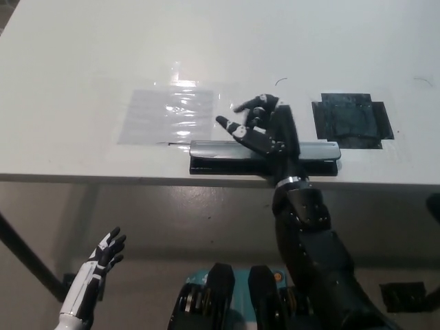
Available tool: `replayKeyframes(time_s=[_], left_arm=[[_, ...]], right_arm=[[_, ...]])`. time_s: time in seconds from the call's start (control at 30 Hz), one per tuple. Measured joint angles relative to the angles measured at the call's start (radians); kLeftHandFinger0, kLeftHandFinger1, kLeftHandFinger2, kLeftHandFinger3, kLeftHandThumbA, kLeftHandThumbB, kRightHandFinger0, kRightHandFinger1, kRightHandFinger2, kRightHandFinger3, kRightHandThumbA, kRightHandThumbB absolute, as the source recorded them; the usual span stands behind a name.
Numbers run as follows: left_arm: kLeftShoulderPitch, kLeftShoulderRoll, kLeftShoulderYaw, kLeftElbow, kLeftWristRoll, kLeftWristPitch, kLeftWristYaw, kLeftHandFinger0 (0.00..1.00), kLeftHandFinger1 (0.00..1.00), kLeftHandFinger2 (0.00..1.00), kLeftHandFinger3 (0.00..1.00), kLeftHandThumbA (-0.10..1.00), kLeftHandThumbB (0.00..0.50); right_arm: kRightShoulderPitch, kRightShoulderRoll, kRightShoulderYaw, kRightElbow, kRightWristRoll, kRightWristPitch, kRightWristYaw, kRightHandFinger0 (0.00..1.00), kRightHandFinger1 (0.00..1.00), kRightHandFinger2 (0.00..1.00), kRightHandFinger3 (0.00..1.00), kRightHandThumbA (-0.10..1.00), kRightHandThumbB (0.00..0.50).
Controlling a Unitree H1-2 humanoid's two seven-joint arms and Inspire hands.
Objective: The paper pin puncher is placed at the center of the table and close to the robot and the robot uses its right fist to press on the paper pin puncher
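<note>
The paper pin puncher, a long grey bar on a black base, lies along the near edge of the white table, at the middle. My black right hand is over the puncher's middle, fingers partly curled and still apart, holding nothing. Whether it touches the bar is unclear. My white left hand rests below the table edge at the lower left, fingers spread.
A clear plastic sheet lies flat on the table just behind the puncher's left end. A dark square patch sits on the table at the right.
</note>
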Motion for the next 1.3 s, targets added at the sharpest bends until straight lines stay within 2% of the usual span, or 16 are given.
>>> replayKeyframes(time_s=[0.2, 0.3, 0.33, 0.43, 0.5, 0.57, 0.7, 0.83, 1.03, 1.07, 1.1, 1.13, 1.17, 1.2, 1.23, 1.3], left_arm=[[-0.001, 0.000, 0.000, 0.011, 0.000, 0.002, 0.000, 1.00, 1.00, 1.00, 1.00, 1.00, 0.200], [-0.001, 0.000, 0.000, 0.013, 0.000, 0.002, 0.000, 1.00, 1.00, 1.00, 1.00, 1.00, 0.206], [-0.001, 0.000, 0.000, 0.013, 0.000, 0.003, 0.000, 1.00, 1.00, 1.00, 1.00, 1.00, 0.200], [-0.001, -0.001, 0.000, 0.014, 0.000, 0.004, 0.000, 1.00, 1.00, 1.00, 1.00, 1.00, 0.202], [-0.001, -0.001, 0.000, 0.014, 0.000, 0.004, 0.000, 1.00, 1.00, 1.00, 1.00, 1.00, 0.208], [-0.001, -0.001, 0.000, 0.014, 0.000, 0.005, 0.000, 1.00, 1.00, 1.00, 1.00, 1.00, 0.204], [-0.001, -0.001, 0.000, 0.014, 0.000, 0.008, 0.000, 1.00, 1.00, 1.00, 1.00, 1.00, 0.215], [-0.002, -0.001, 0.000, 0.014, 0.000, 0.011, 0.000, 1.00, 1.00, 1.00, 1.00, 1.00, 0.238], [-0.004, 0.000, 0.000, 0.013, 0.000, 0.015, 0.000, 1.00, 1.00, 1.00, 1.00, 1.00, 0.243], [-0.007, 0.001, 0.000, 0.012, 0.000, 0.015, 0.000, 1.00, 1.00, 1.00, 1.00, 1.00, 0.244], [-0.009, 0.001, -0.001, 0.009, 0.000, 0.015, -0.001, 1.00, 1.00, 1.00, 1.00, 1.00, 0.246], [-0.014, 0.004, -0.002, 0.006, 0.000, 0.015, -0.003, 1.00, 1.00, 1.00, 1.00, 1.00, 0.253], [-0.018, 0.007, -0.002, 0.003, 0.000, 0.015, -0.005, 1.00, 1.00, 1.00, 1.00, 1.00, 0.254], [-0.021, 0.010, -0.002, 0.001, 0.000, 0.015, -0.007, 1.00, 1.00, 1.00, 1.00, 1.00, 0.252], [-0.023, 0.012, -0.002, 0.000, 0.000, 0.015, -0.008, 1.00, 1.00, 1.00, 1.00, 1.00, 0.254], [-0.028, 0.013, -0.003, 0.000, 0.001, 0.014, -0.012, 1.00, 1.00, 1.00, 1.00, 1.00, 0.250]], right_arm=[[0.079, -0.014, 0.000, -0.216, 0.009, 0.064, -0.001, 0.00, 0.00, 0.00, 0.00, 1.00, 0.198], [0.112, -0.031, 0.000, -0.322, 0.018, 0.100, -0.001, 0.00, 0.00, 0.00, 0.00, 1.00, 0.226], [0.121, -0.037, 0.000, -0.348, 0.020, 0.108, -0.001, 0.00, 0.00, 0.00, 0.00, 1.00, 0.202], [0.157, -0.062, 0.000, -0.452, 0.030, 0.139, -0.001, 0.00, 0.00, 0.00, 0.00, 1.00, 0.212], [0.188, -0.082, 0.000, -0.520, 0.038, 0.156, -0.001, 0.00, 0.00, 0.00, 0.00, 1.00, 0.191], [0.225, -0.101, 0.000, -0.582, 0.042, 0.169, -0.001, 0.00, 0.00, 0.00, 0.00, 1.00, 0.229], [0.338, -0.148, 0.000, -0.728, 0.046, 0.200, 0.000, 0.00, 0.00, 0.00, 0.00, 1.00, 0.249], [0.470, -0.187, 0.000, -0.867, 0.046, 0.224, 0.003, 0.00, 0.00, 0.00, 0.00, 1.00, 0.155], [0.745, -0.237, 0.018, -1.092, 0.047, 0.239, 0.019, 0.00, 0.00, 0.00, 0.00, 1.00, 0.146], [0.808, -0.246, 0.030, -1.135, 0.054, 0.242, 0.027, 0.13, 0.02, 0.01, 0.04, 1.00, 0.176], [0.849, -0.253, 0.039, -1.162, 0.068, 0.243, 0.036, 0.28, 0.24, 0.27, 0.26, 1.00, 0.178], [0.897, -0.262, 0.049, -1.173, 0.083, 0.244, 0.049, 0.50, 0.51, 0.56, 0.57, 1.00, 0.208], [0.929, -0.268, 0.056, -1.166, 0.088, 0.244, 0.058, 0.56, 0.59, 0.68, 0.70, 1.00, 0.199], [0.956, -0.273, 0.062, -1.145, 0.091, 0.244, 0.068, 0.91, 1.00, 1.00, 1.00, 1.00, 0.270], [0.963, -0.275, 0.064, -1.126, 0.091, 0.245, 0.072, 1.00, 1.00, 1.00, 1.00, 1.00, 0.279], [0.969, -0.286, 0.077, -1.073, 0.089, 0.250, 0.087, 1.00, 1.00, 1.00, 1.00, 1.00, 0.238]])
